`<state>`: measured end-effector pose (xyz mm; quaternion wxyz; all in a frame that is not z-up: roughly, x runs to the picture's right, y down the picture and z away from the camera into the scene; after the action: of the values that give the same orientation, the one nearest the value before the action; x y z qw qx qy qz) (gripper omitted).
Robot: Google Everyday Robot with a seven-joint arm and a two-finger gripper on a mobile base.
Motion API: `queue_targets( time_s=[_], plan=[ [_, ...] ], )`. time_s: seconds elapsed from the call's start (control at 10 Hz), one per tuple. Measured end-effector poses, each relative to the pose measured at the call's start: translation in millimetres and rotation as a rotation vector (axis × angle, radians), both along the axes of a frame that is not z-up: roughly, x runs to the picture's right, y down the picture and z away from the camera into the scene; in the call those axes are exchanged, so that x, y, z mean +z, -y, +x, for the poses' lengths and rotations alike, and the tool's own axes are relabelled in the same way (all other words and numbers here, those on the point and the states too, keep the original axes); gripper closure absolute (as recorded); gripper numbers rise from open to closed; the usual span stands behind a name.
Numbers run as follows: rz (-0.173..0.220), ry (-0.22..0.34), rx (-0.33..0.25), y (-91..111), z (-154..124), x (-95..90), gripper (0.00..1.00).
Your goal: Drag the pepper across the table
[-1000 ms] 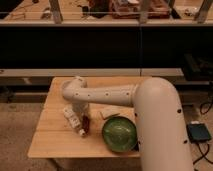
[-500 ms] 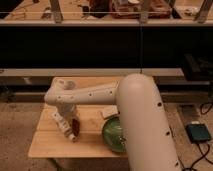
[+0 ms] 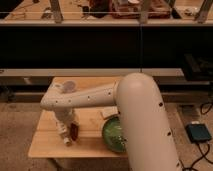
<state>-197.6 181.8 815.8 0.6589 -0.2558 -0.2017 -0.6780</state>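
The pepper (image 3: 74, 131) is a small dark red-brown oval held over the front left part of the light wooden table (image 3: 90, 147). My gripper (image 3: 65, 134) points down at the table and is closed on the pepper. The white arm reaches in from the right and covers much of the tabletop. The gripper holds the pepper.
A green bowl (image 3: 113, 134) sits at the table's front right, partly behind my arm. A white cup (image 3: 69, 88) stands near the back left. A small white block (image 3: 107, 113) lies just behind the bowl. The table's left edge is close to the gripper. Dark shelving runs behind.
The arm has swung to the left. The gripper and the pepper in it have moved left across the table, away from the green bowl.
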Motion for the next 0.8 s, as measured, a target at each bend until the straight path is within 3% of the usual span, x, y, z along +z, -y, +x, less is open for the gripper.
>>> queue_targets(
  time_s=[0.3,0.5,0.8],
  plan=[
    [-0.005,-0.023,0.039,21.9,17.3,5.3,0.84],
    [-0.008,-0.034,0.044,24.0,29.0,4.7,0.84],
    [-0.009,-0.036,0.047,18.2,3.7,-1.4,0.84]
  ],
)
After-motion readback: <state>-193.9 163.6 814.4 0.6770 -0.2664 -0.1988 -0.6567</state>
